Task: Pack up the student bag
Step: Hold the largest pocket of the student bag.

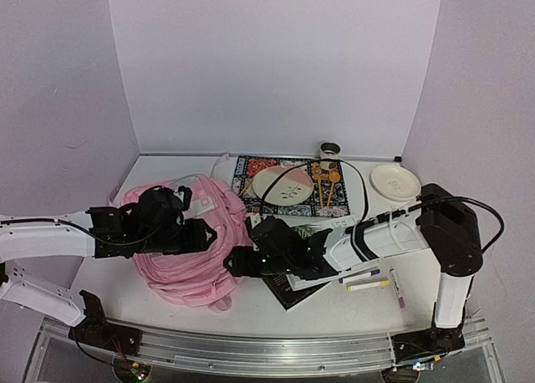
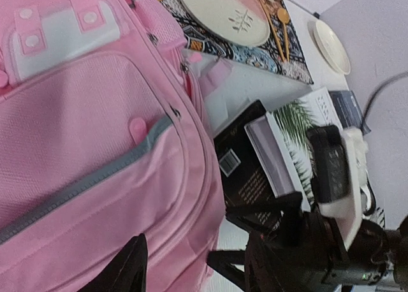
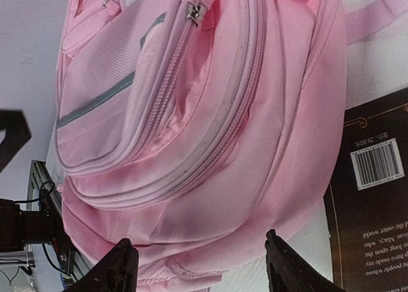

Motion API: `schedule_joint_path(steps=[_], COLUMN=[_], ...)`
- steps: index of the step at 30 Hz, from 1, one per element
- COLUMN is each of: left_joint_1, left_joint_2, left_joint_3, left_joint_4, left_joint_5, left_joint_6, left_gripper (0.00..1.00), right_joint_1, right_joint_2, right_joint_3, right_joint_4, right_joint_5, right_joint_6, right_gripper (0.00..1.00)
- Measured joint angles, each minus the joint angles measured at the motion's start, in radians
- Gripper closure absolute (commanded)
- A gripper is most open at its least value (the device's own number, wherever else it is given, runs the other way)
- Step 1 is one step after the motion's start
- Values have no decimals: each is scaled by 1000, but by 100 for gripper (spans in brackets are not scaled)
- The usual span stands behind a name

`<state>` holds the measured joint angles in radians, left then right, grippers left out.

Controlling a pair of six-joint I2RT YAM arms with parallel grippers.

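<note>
The student bag [image 1: 180, 270], a soft pink backpack, lies flat on the left half of the table. It fills about the left half of the left wrist view [image 2: 95, 145], where its white patch [image 2: 70, 37] and grey zip line show. My left gripper [image 1: 205, 232] hovers over the bag's right side; both fingertips show along the bottom, the jaws open and empty. My right gripper [image 3: 204, 270] stands open at the bag's [image 3: 210, 145] right edge with nothing in it. In the top view the right gripper [image 1: 234, 262] nearly touches the bag's right edge.
A black book [image 1: 288, 289] [image 3: 376, 196] and a white book [image 2: 280, 145] lie right of the bag under the right arm. Behind are a patterned placemat [image 1: 251, 178] with a plate [image 1: 284, 185], a cup [image 1: 330, 153] and a white dish [image 1: 394, 181]. Markers [image 1: 368, 280] lie at right.
</note>
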<state>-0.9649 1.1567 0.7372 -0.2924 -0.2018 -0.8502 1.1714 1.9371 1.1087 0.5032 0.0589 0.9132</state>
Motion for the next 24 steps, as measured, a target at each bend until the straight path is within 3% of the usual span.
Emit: schedule_joint_path(steps=[3,6,16,24], left_joint_1=[-57,-97,-229,-330], left_joint_2=[-9,-28,-46,40], left_joint_3=[-9,-28,-46,-46], left_joint_4=[-33,-65,-129,-152], left_joint_5=[2,9,6,-36], left_joint_6=[-15,-38,-168,-288], left_gripper=[52,54,58,65], right_joint_1=[-4,-8,-22,-26], right_joint_2=[47,81,93,93], right_joint_3=[30,55,69,89], right_joint_4=[2,7,0,-10], right_joint_5=[-20,-31,-46,-47], right_joint_6=[15,31,41,30], right_gripper=[33,43,99,100])
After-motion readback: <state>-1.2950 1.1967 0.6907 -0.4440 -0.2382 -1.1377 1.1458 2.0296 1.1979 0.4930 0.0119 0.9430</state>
